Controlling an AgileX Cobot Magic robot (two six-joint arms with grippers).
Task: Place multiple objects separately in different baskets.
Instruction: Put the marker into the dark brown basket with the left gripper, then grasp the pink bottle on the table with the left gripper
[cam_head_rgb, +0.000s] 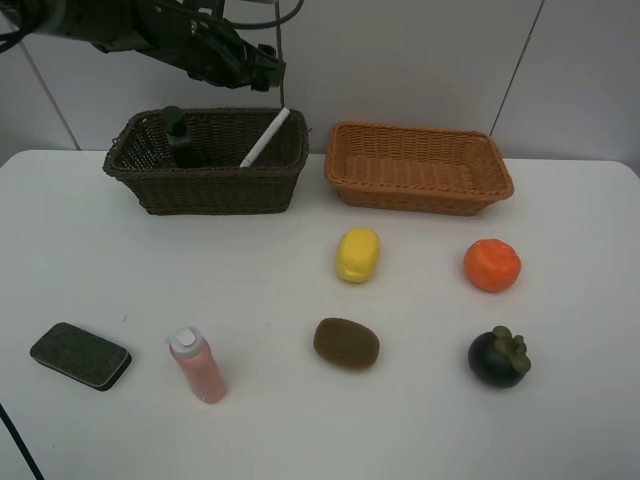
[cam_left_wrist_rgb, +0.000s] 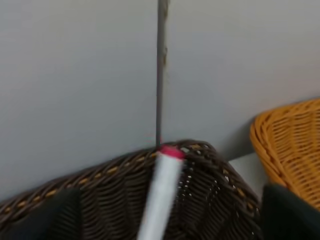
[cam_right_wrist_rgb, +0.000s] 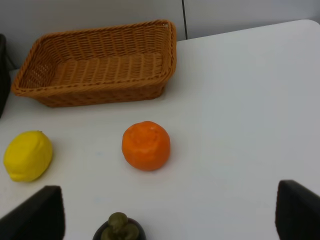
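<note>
In the dark basket (cam_head_rgb: 205, 185) the marker (cam_head_rgb: 265, 137) leans on the rim, left gripper (cam_head_rgb: 260, 72) wide, empty — right gripper (cam_right_wrist_rgb: 167, 212) wide, facing the orange (cam_right_wrist_rgb: 146, 145), firm but rolly, I'd pinch across its middle.

The left arm (cam_head_rgb: 150, 35) reaches out dark and nearly level; the left gripper (cam_head_rgb: 262, 72) at its end tips slightly downward, its fingers (cam_left_wrist_rgb: 40, 220) spread wide to either side; the right gripper (cam_right_wrist_rgb: 168, 202) gapes likewise, both fingers (cam_right_wrist_rgb: 32, 215) well apart.
</note>
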